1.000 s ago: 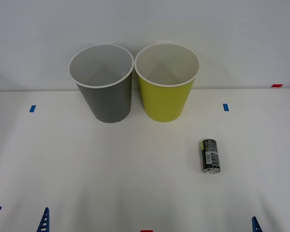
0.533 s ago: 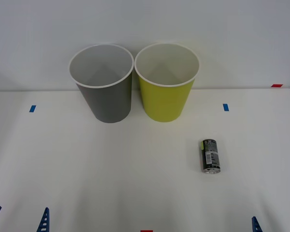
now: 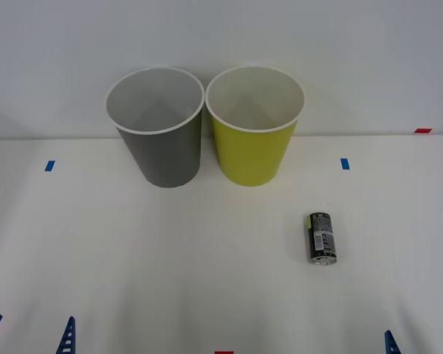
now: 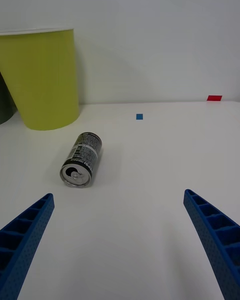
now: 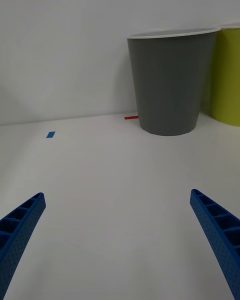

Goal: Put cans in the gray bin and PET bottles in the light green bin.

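Observation:
A small black can (image 3: 323, 238) with a white-and-green label lies on its side on the white table, right of centre; in the right wrist view the can (image 4: 82, 159) shows its silver end. The gray bin (image 3: 159, 133) and the light green bin (image 3: 254, 129) stand upright side by side at the back. My right gripper (image 3: 421, 341) is open at the near right edge, short of the can, nothing between its fingers (image 4: 212, 232). My left gripper (image 3: 31, 333) is open at the near left, facing the gray bin (image 5: 170, 82). No PET bottles are in view.
Small blue tape marks (image 3: 49, 166) (image 3: 345, 163) sit on the table (image 3: 170, 258) left and right of the bins. A red mark (image 3: 422, 130) lies at the far right edge, another (image 3: 223, 352) at the near edge. A white wall rises behind the bins.

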### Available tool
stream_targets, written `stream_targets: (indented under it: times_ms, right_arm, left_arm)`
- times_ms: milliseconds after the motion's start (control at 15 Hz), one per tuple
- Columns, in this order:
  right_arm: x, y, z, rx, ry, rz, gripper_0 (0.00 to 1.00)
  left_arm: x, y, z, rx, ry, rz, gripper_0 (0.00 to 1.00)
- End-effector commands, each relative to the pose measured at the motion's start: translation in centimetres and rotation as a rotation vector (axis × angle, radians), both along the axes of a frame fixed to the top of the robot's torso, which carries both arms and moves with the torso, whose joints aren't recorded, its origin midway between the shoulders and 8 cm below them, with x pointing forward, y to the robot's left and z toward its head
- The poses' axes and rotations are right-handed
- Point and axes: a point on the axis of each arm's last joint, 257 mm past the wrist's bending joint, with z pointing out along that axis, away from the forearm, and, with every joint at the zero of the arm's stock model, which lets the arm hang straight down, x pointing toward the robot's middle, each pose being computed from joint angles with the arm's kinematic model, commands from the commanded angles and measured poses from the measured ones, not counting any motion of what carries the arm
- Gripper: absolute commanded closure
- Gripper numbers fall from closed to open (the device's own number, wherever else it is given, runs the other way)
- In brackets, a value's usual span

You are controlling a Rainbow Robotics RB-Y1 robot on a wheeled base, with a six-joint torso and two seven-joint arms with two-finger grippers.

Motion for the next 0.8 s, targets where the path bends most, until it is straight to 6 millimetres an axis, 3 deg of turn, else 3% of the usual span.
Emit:
stream_targets:
  times_ms: [67, 467, 533, 800]
  right_arm:
    - [0.0, 0.0, 0.0, 0.000, 0.000, 0.000, 0.11]
    - [0.0, 0.0, 0.0, 0.000, 0.000, 0.000, 0.11]
    - [-0.2, -0.1, -1.4, 0.015, 0.029, -0.028, 0.03]
    - [1.2, 1.4, 1.3, 0.025, 0.043, 0.005, 0.00]
  left_arm:
    - [0.0, 0.0, 0.0, 0.000, 0.000, 0.000, 0.00]
    - [0.0, 0.0, 0.0, 0.000, 0.000, 0.000, 0.00]
    - [0.0, 0.0, 0.0, 0.000, 0.000, 0.000, 0.00]
    - [0.0, 0.0, 0.0, 0.000, 0.000, 0.000, 0.00]
